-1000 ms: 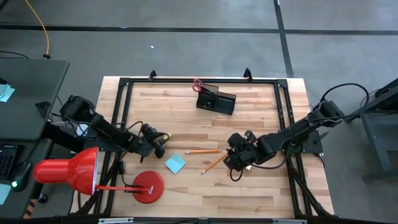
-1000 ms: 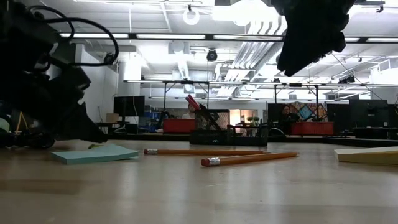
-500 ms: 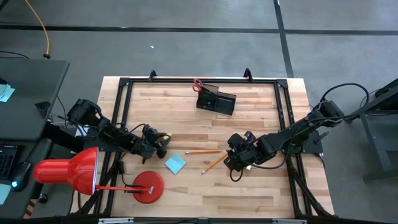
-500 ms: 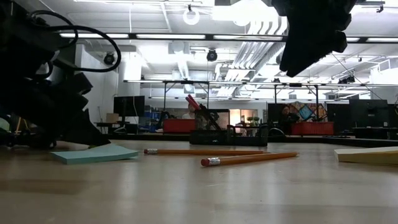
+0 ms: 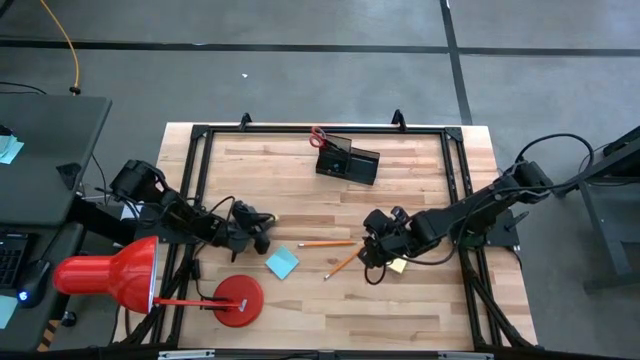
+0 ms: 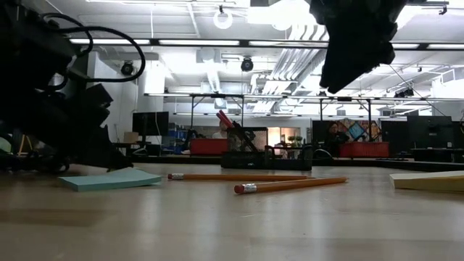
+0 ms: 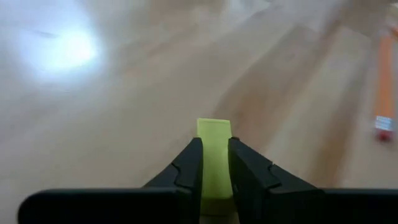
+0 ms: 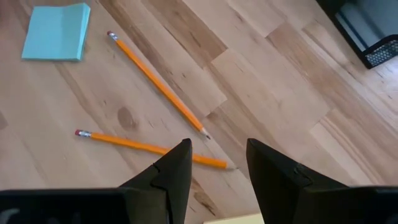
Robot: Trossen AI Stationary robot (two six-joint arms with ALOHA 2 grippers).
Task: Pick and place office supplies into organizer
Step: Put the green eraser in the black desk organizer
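The tiny yellow block [image 7: 214,155] sits between the two dark fingers [image 7: 186,169] of the left gripper [image 5: 262,230], which press against its sides; its far end sticks out past the fingertips, low over the wooden table [image 5: 420,190]. In the high view this gripper is near the table's left edge, just beside the blue sticky-note pad [image 5: 282,263].

The two orange pencils lie near the middle of the table: one [image 5: 326,243] roughly level across the boards, the other [image 5: 344,264] slanted, their points close together. The right gripper [image 5: 372,262] hangs above the table beside the slanted pencil's tip, its jaws spread with nothing between them; through the gap its wrist view shows both pencils [image 8: 157,89] crossing the bare wood. A yellow sticky-note pad [image 5: 398,265] shows just under that arm.

The organizer [image 5: 347,160] stands at the far side of the table, well apart from both grippers, with the red-handled scissors [image 5: 318,135] upright in its taller compartment.
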